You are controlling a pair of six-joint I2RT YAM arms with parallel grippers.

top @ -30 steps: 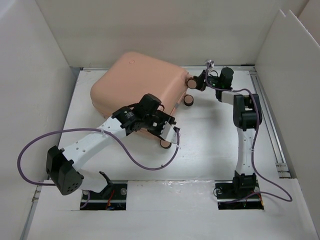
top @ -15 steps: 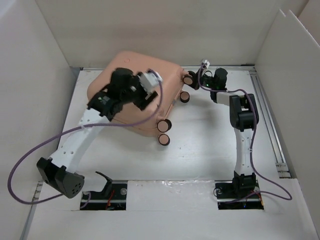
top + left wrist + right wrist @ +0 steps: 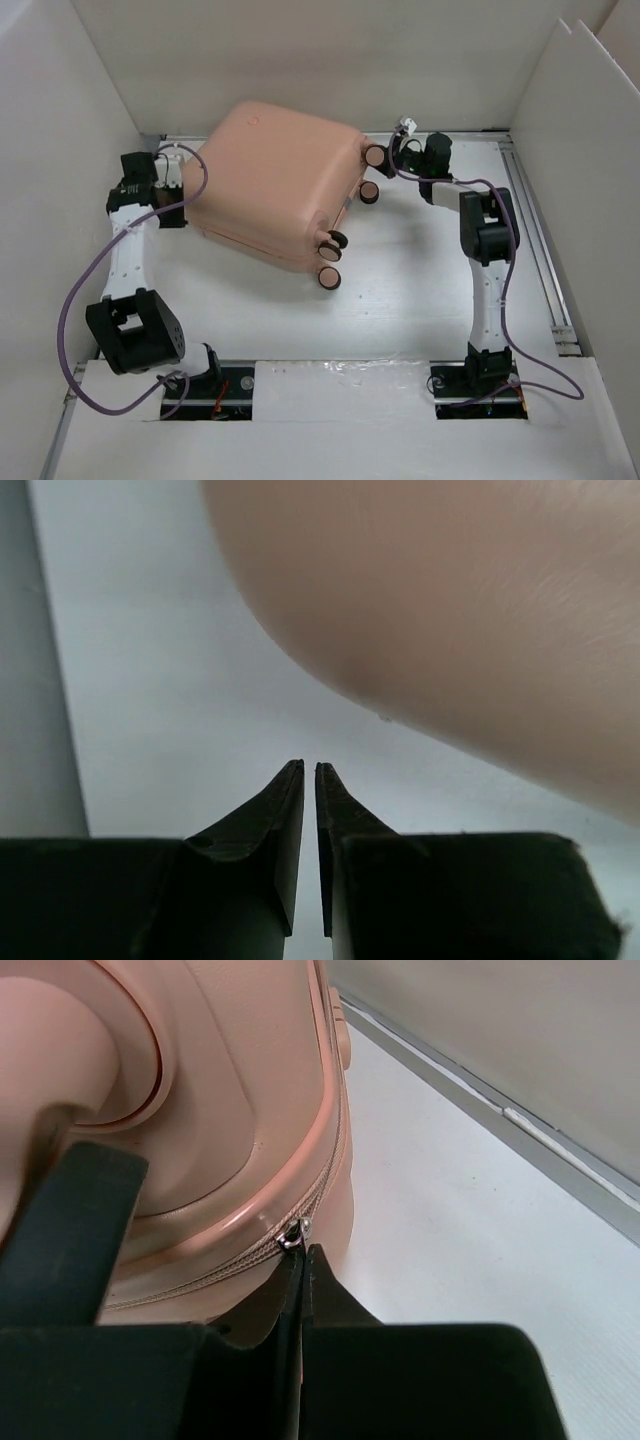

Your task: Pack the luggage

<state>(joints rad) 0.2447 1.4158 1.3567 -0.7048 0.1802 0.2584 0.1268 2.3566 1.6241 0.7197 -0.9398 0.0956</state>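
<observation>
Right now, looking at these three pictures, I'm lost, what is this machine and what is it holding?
Two robot arms are bolted to a white table. The wide picture looks down from above; the other two come from cameras on the wrists. The luggage, a closed pink suitcase, lies on the table. The left gripper is shut on nothing beside its shell. The right gripper is shut, tips at the zipper pull; whether it pinches it is unclear.

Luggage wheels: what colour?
The wheels have dark tyres with salmon-pink faces, matching the luggage shell. They show best in the top external view.
</observation>
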